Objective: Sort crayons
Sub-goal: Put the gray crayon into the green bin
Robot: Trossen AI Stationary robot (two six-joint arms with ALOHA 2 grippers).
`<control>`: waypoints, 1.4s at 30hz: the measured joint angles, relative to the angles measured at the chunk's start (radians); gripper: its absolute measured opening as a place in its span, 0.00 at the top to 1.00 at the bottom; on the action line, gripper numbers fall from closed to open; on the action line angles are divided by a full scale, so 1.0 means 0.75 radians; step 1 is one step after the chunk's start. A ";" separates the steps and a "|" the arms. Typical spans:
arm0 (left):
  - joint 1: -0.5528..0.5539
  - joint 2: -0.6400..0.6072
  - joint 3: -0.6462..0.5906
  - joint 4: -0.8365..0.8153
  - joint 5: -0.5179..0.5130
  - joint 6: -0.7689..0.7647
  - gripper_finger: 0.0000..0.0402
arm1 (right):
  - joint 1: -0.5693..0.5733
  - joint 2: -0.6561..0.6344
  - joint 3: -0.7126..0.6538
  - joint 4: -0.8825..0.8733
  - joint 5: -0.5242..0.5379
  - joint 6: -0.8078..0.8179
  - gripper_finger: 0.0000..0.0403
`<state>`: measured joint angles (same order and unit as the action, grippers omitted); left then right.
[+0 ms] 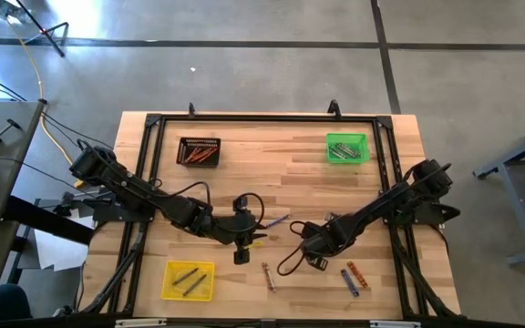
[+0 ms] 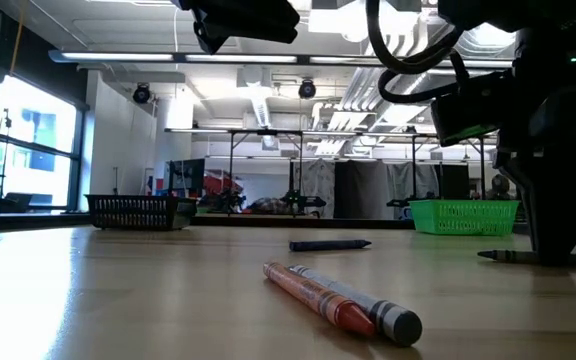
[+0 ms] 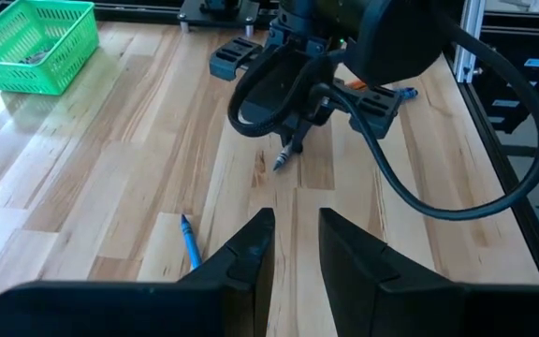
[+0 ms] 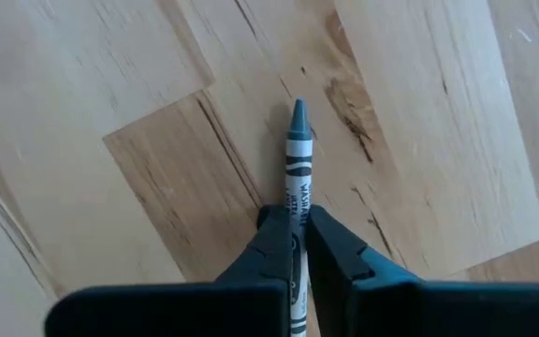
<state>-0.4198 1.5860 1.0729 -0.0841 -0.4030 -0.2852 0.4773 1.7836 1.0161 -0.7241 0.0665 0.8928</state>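
Right wrist view: grey crayon [image 4: 296, 173] label reads "WASHABLE".

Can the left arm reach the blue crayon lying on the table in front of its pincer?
Probably yes. The left pincer holds nothing, and only bare wood lies between it and the blue crayon. The right pincer is farther off, shut on a grey crayon.
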 joint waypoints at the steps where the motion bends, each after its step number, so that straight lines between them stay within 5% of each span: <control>1: 0.000 0.000 0.000 0.000 0.000 0.000 0.82 | -0.004 -0.005 -0.001 -0.005 -0.001 -0.004 0.99; 26: 0.000 0.000 0.000 -0.090 -0.002 -0.071 0.82 | -0.131 -0.194 -0.003 -0.525 0.194 -0.142 0.99; 42: 0.059 0.000 0.000 -0.131 -0.069 -0.099 0.82 | -0.412 -0.744 -0.002 -0.495 0.489 -0.473 0.99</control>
<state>-0.3757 1.5860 1.0729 -0.1822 -0.4551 -0.3592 0.1684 1.2255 1.0145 -1.0954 0.4331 0.5381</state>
